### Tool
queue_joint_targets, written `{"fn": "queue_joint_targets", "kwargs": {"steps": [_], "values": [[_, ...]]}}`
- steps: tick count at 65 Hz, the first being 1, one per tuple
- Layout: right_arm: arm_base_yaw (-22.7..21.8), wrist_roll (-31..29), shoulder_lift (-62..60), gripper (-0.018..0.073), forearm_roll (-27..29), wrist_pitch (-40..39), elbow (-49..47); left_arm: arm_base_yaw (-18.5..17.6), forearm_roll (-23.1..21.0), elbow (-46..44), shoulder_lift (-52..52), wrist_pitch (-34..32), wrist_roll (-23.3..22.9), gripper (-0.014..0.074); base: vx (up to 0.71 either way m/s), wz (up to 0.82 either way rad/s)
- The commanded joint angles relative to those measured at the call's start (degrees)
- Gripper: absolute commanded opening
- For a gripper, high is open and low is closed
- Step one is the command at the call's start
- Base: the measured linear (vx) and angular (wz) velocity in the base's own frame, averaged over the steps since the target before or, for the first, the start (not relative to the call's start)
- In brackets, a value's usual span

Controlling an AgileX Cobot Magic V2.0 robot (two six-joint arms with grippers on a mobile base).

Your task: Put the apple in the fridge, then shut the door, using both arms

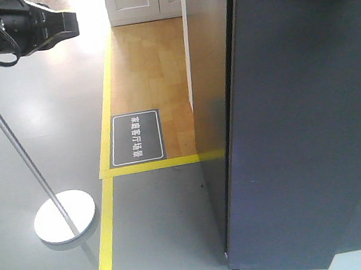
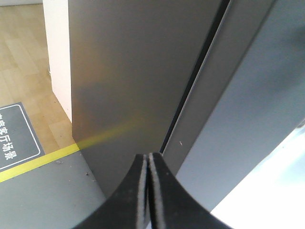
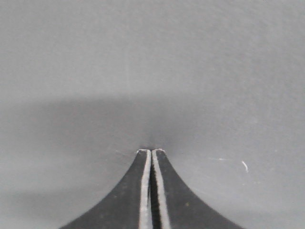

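We press the fridge door (image 1: 304,112) home, the closing step of the task by our reading. Our right gripper (image 3: 151,151), fingers together and empty, sits tip-first against the flat grey panel. Our left gripper (image 2: 148,155), fingers also together, hovers well away from the dark seam where door meets the fridge (image 2: 128,86) side wall. That seam looks narrow; whether it is fully sealed we cannot tell. The apple is out of sight, presumably inside. Next we would judge a short, square push near the free edge. Open grey floor (image 1: 40,127) lies to the left, with a lamp stand (image 1: 61,214) well apart.
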Motion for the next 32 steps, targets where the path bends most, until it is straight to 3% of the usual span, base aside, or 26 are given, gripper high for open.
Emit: {"fn": "queue_joint_targets", "kwargs": {"steps": [1, 32], "values": [[-0.1, -0.8, 2.3, 0.0004, 0.9, -4.0, -5.9, 0.1, -1.9, -2.1, -2.2, -3.1, -0.4, -0.0007, 0.00, -0.01], [-0.1, -1.0, 2.6, 0.0004, 0.2, 6.4, -10.0, 0.1, -1.9, -2.1, -2.2, -3.4, -2.4, -0.0007, 0.00, 0.00]]}}
